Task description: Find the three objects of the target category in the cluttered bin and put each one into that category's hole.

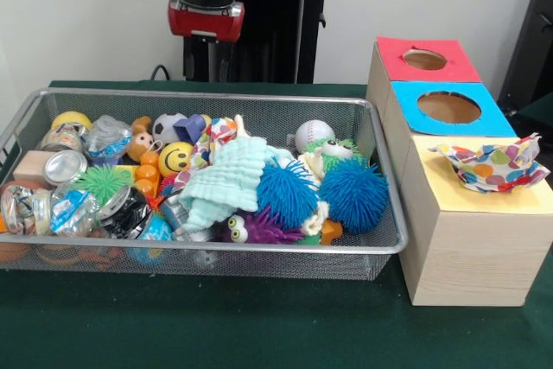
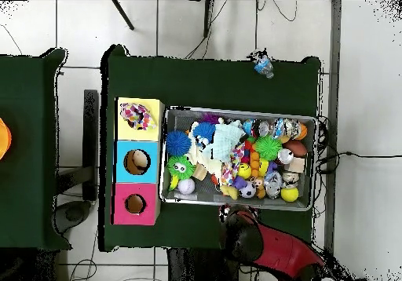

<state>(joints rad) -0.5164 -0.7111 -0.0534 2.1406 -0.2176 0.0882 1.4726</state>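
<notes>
Cloth with polka dots [image 1: 494,164] sits crumpled over the yellow hole [image 1: 484,200] of the wooden box [image 1: 467,252], not yet pushed through, so one target looks nearly delivered. A second dotted piece [image 1: 216,134] shows in the bin [image 1: 259,250], wedged between the smiley ball [image 1: 176,159] and the mint-green cloth [image 1: 232,181], partly under the latter; a third I cannot find. The arm [image 1: 206,6] is drawn back above the bin's far rim, and the gripper [image 2: 229,213] is open. To do this step well, I judge the gripper should come straight down on the exposed dotted fold near the bin's far side, pinching only that cloth, not the mint one beside it, and lift slowly so the neighbouring toys do not drag along.
</notes>
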